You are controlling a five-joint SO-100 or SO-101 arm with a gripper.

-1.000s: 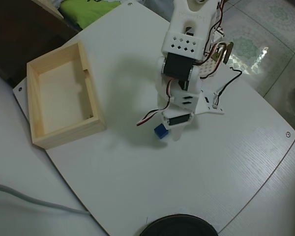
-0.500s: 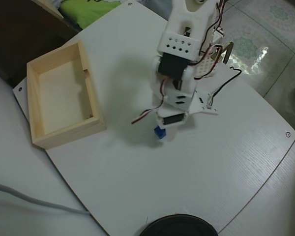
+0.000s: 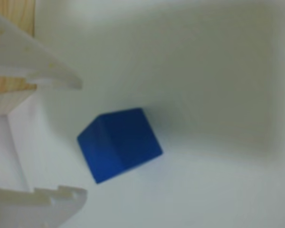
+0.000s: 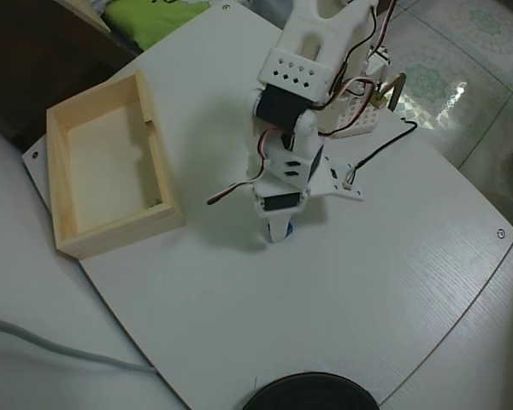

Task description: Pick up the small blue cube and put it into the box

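Note:
The small blue cube (image 3: 119, 145) lies on the white table, tilted in the wrist view, just beyond my two white fingertips and in line with the gap between them. My gripper (image 3: 80, 138) is open, with one finger (image 3: 47, 66) above the cube and the other (image 3: 47, 202) below, neither touching it. From overhead, the gripper (image 4: 276, 232) points down over the cube (image 4: 288, 229), of which only a blue sliver shows. The pale wooden box (image 4: 120, 232) stands empty to the left, a short way from the gripper. A corner of the box (image 3: 9, 90) shows behind the upper finger.
A black round object (image 4: 308, 395) sits at the table's near edge. A grey cable (image 4: 51, 346) runs along the lower left, off the white board. A white perforated block (image 4: 359, 120) stands behind the arm. Green cloth (image 4: 150, 17) lies beyond the far edge.
The arm has swung left and come down over the cube. In the overhead view the cube was plainly visible beside the gripper; now it is almost covered.

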